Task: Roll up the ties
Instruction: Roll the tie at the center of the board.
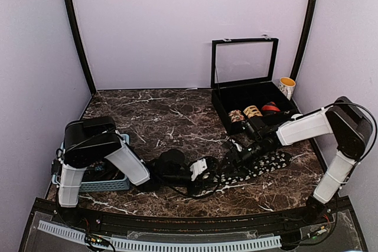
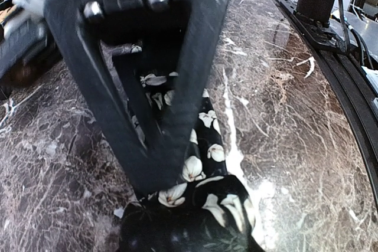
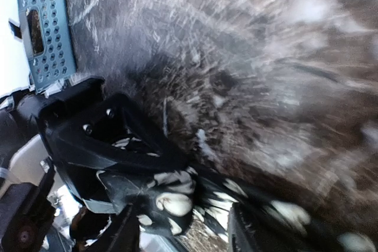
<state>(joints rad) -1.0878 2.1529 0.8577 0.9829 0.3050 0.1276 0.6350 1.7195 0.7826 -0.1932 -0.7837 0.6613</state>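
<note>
Ok, left gripper (image 2: 158, 186): black tapered fingers pinched together on the tie (image 2: 207, 205), soft black fabric with a white flower print, bunched at the tips. Right gripper (image 3: 186, 231): jaws apart, the same strip running between them. From the top view I see the tie lying centre-right on the glossy brown veined marble table (image 1: 159, 116). Blue perforated plastic basket (image 1: 103, 185) by the left arm. Black glass-lidded case (image 1: 219, 112) stands behind, lid up, with coiled ties (image 1: 253, 111) inside.
</note>
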